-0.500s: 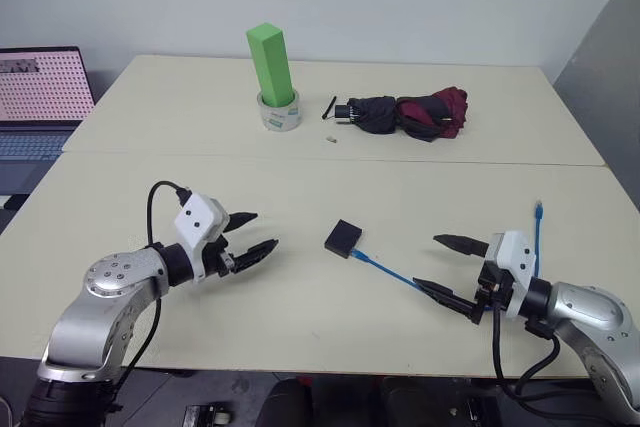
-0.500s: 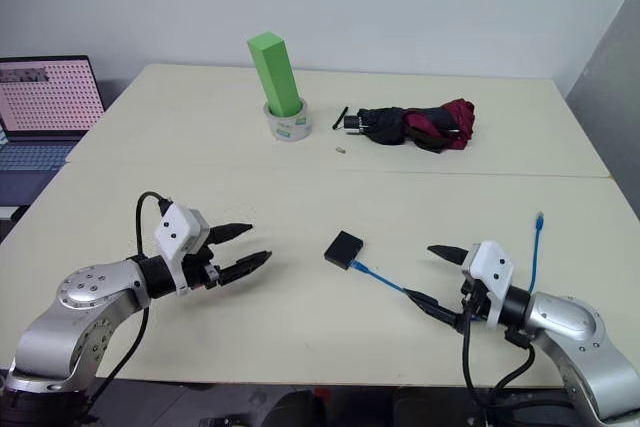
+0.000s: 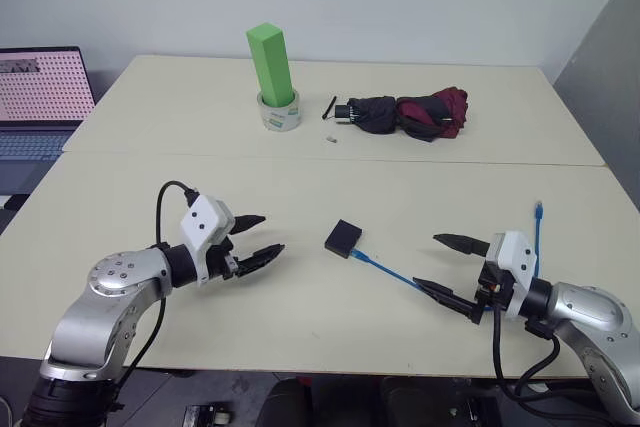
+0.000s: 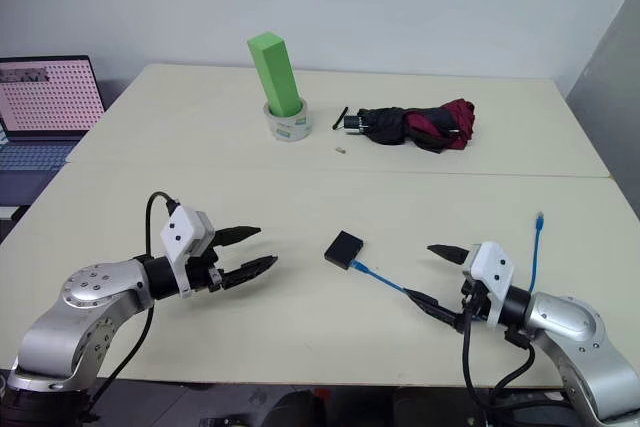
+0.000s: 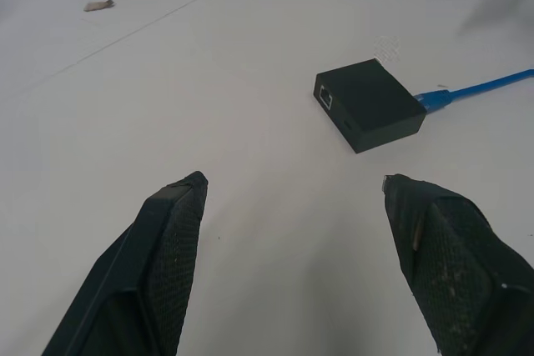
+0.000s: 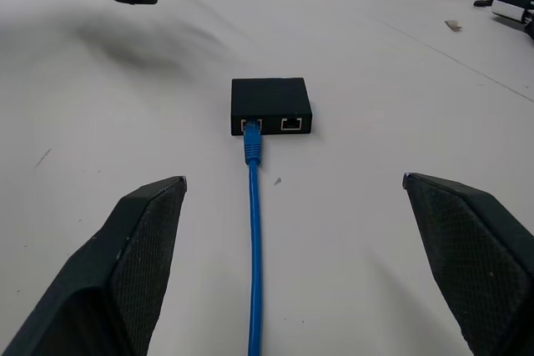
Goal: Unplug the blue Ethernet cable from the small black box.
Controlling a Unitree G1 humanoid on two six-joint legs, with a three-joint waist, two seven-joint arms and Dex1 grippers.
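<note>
1. Near the front middle of the pale worktop (image 3: 300,177) lies the small black box (image 3: 343,238), flat on the surface, between the two arms
2. The blue Ethernet cable (image 3: 390,272) is plugged into one of two ports on the box's side facing the right arm; in the right wrist view the plug (image 6: 251,137) sits in one port and the port beside it is bare
3. From the box the cable runs across the worktop toward the right arm, passes under it, and its free end (image 3: 538,210) lies on the worktop just beyond that arm
4. The left gripper (image 3: 262,238) is above the worktop, to the left of the box and apart from it, its jaws spread with nothing between them; in the left wrist view the box shows ahead of the fingers (image 5: 167,273)
5. The right gripper (image 3: 447,265) is above the cable, pointing toward the box, its jaws spread wide and empty; the cable runs between the two fingers (image 6: 125,273) in the right wrist view without touching either
6. At the far side of the worktop a green block (image 3: 270,63) stands upright in a roll of tape (image 3: 280,112)
7. A folded black-and-maroon umbrella (image 3: 410,114) lies to the right of the roll, well apart from the box
8. A laptop (image 3: 40,97) with a lit screen stands off the left edge
</note>
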